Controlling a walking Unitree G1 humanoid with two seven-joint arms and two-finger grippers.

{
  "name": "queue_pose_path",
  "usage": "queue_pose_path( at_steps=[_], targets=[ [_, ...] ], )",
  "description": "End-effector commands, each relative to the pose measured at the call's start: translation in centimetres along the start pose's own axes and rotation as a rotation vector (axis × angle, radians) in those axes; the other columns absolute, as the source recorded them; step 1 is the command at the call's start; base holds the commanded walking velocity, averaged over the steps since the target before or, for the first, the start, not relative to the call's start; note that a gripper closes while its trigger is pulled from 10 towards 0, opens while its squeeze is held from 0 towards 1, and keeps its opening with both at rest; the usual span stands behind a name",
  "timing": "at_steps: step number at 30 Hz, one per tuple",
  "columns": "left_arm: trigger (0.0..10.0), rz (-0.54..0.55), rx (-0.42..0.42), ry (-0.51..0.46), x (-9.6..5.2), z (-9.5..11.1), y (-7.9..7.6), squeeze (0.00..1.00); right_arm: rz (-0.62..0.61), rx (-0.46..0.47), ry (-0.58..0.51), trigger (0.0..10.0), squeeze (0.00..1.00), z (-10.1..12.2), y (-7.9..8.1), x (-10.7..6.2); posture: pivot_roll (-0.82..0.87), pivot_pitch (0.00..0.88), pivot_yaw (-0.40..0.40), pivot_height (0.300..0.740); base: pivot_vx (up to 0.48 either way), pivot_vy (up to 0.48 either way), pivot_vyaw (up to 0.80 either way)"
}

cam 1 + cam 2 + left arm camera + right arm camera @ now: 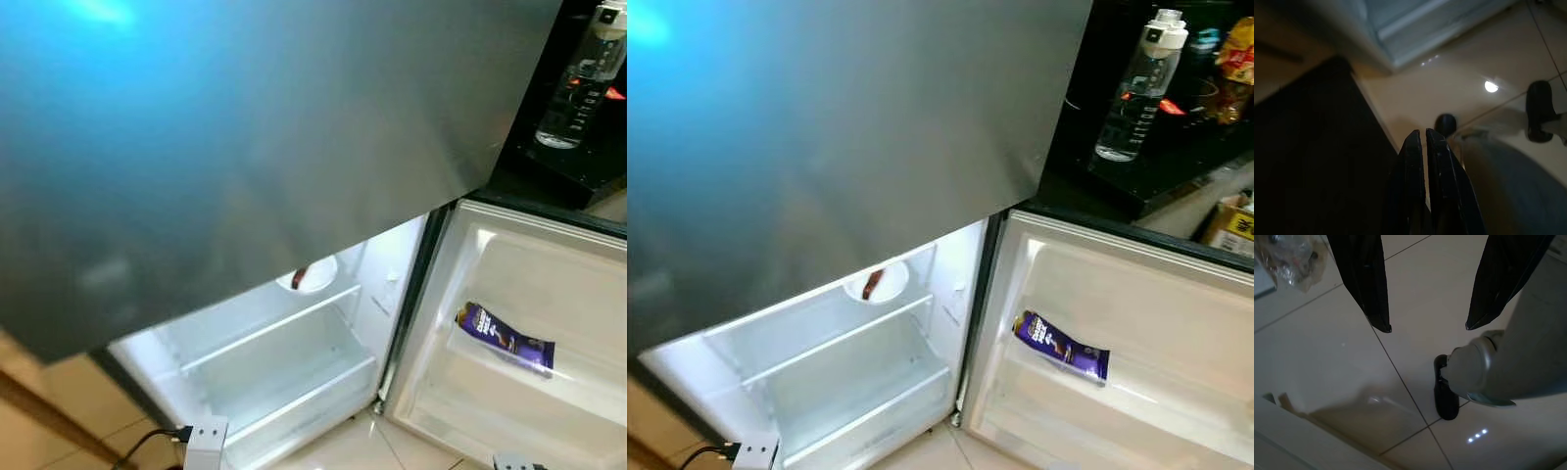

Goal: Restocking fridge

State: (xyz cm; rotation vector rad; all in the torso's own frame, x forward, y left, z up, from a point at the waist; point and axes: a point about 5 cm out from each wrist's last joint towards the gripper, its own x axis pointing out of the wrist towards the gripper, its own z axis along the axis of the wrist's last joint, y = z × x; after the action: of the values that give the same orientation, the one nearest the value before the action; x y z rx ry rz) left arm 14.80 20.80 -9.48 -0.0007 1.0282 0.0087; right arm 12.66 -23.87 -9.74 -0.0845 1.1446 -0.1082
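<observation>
Apparently between fetches: fridge [960, 294] open, lower shelves [847, 338] bare bar a small white dish [877, 284]; purple chocolate bar [1060, 347] lying in door shelf [1176, 392] at right. Water bottle [1136, 88] upright on dark counter, far right, likely next pick. Left gripper [1425, 134] pressed closed, empty, hanging floorward. Right gripper [1427, 327] spread wide, empty, over tiles.

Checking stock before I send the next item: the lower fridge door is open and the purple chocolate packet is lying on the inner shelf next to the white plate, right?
Not quite. The lower fridge door is open, but the purple chocolate packet lies in the door's shelf, not beside the white plate. The plate sits alone on the inner shelf, as the right eye view shows.
</observation>
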Motion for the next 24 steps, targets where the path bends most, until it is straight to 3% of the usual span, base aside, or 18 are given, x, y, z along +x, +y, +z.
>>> queue_pose_path(
  at_steps=[1, 24],
  targets=[
    [10.0, 0.008, -0.008, 0.022, -0.07, -0.51, 0.06, 0.00, 0.007, -0.009, 0.012, 10.0, 0.00, -0.18, 0.21, 0.01, -0.02, 0.054, -0.032, 0.740, -0.270, 0.000, 0.00],
    [10.0, -0.006, 0.004, 0.036, -0.06, -0.70, -0.16, 0.00, 0.004, -0.015, 0.028, 10.0, 0.00, -0.73, 0.02, -0.08, -0.03, 0.049, -0.025, 0.740, -0.063, 0.000, 0.00]
  ],
)
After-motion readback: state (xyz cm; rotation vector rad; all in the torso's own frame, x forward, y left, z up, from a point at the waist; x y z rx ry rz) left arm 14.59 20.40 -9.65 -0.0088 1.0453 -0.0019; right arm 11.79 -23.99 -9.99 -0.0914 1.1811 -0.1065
